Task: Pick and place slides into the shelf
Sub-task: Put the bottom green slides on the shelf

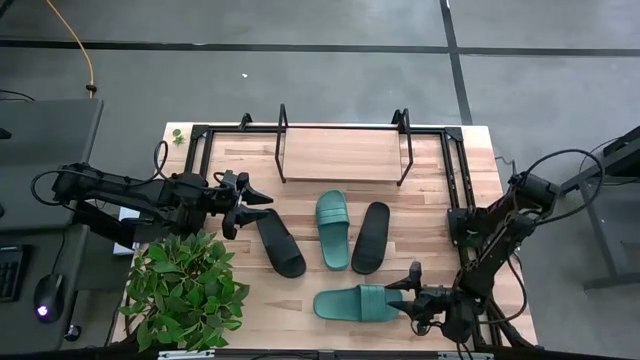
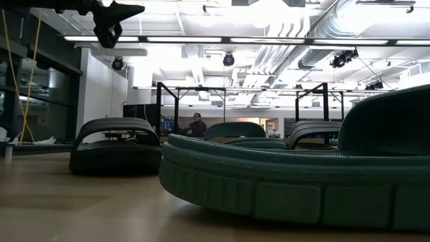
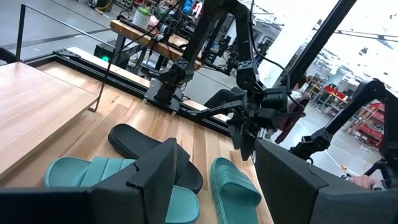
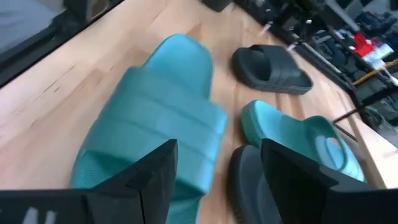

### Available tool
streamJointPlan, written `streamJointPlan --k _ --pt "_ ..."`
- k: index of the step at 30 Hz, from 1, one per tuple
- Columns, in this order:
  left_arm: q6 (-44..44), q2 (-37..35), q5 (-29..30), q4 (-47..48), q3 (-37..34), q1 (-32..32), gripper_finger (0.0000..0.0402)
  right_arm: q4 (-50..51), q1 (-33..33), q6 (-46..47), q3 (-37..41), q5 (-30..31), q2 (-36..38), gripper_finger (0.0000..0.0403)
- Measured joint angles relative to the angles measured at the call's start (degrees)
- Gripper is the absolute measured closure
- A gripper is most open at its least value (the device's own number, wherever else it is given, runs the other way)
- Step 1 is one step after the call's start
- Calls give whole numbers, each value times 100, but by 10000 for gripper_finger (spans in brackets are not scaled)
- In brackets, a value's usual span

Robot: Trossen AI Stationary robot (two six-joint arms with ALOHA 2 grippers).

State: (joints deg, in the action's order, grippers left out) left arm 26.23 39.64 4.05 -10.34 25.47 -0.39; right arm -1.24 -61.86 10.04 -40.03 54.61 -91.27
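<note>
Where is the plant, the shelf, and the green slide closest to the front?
plant [image 1: 185, 285]: high view, on its leaves.
shelf [image 1: 340, 155]: high view, on its bare wooden board.
front green slide [image 1: 355, 303]: high view, on its strap.

We are looking into a large robotics lab or industrial workshop: exposed ducts [image 2: 336, 30] and strip lights are running across the open ceiling, more black frames and benches with equipment [image 3: 146, 25] are standing beyond the worktop [image 1: 300, 300], and a person [image 2: 197, 126] is sitting far back.
</note>
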Motion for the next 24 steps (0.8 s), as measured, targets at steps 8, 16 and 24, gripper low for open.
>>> streamJointPlan --k 8,16,24 --pt "1 0 0 1 0 1 202 17 -64 273 0 -121 -329 180" --pt "1 0 0 3 0 -1 202 59 -33 510 0 -260 -518 180" --pt "1 0 0 3 0 -1 202 -21 85 521 0 -272 -706 180"
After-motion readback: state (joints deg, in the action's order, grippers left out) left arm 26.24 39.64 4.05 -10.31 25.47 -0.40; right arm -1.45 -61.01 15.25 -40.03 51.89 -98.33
